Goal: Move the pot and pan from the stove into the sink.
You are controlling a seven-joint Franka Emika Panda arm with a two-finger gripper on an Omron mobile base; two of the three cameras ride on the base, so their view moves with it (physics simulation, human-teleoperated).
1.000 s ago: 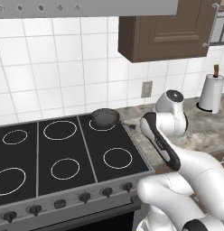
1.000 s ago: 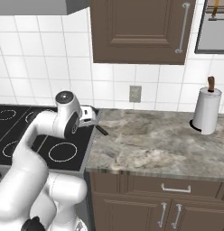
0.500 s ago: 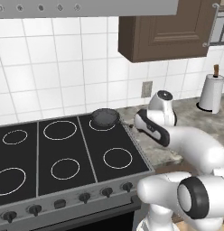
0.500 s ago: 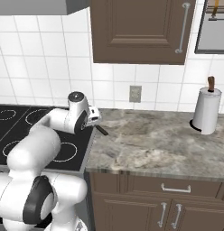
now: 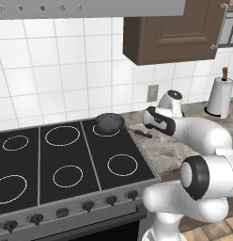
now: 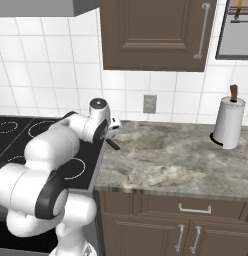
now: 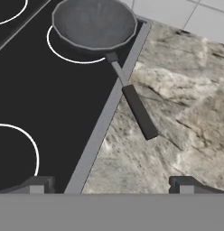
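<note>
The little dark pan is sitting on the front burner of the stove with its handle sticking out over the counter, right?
Not quite. The pan sits on the back right burner of the stove, not the front one, as the left base view shows. Its handle does stick out over the counter.

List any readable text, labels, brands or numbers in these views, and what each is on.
None readable. The stove, its knobs, the pan, the wall outlet, the paper towel roll and the cabinets carry no lettering; the stove shows plain white burner rings.
</note>
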